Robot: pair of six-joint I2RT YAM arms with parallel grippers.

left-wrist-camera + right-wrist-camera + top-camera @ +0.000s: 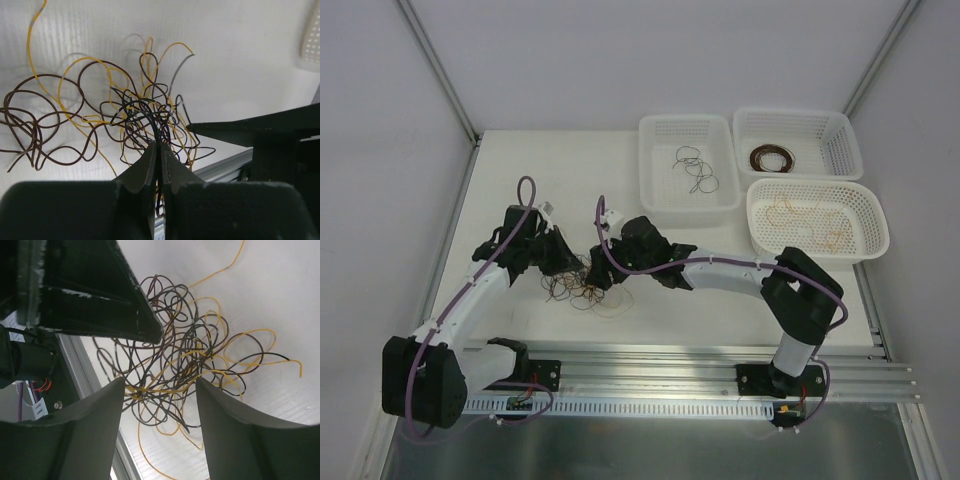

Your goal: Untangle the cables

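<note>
The cables (588,292) lie as one tangle of thin yellow, black and dark brown wires on the white table between the two arms. In the left wrist view the tangle (145,112) spreads out just past my left gripper (159,145), which is shut on a black strand running down between its fingers. My left gripper (568,266) sits at the tangle's back edge. My right gripper (604,274) comes in from the right. In the right wrist view it (160,385) stands open, with its two fingers astride the near side of the knot (185,355) and touching no wire.
Three white baskets stand at the back right: one (655,170) with black wires, one (840,140) with a dark brown coil, one (870,215) with tan wires. An aluminium rail (700,360) runs along the near table edge, close to the tangle.
</note>
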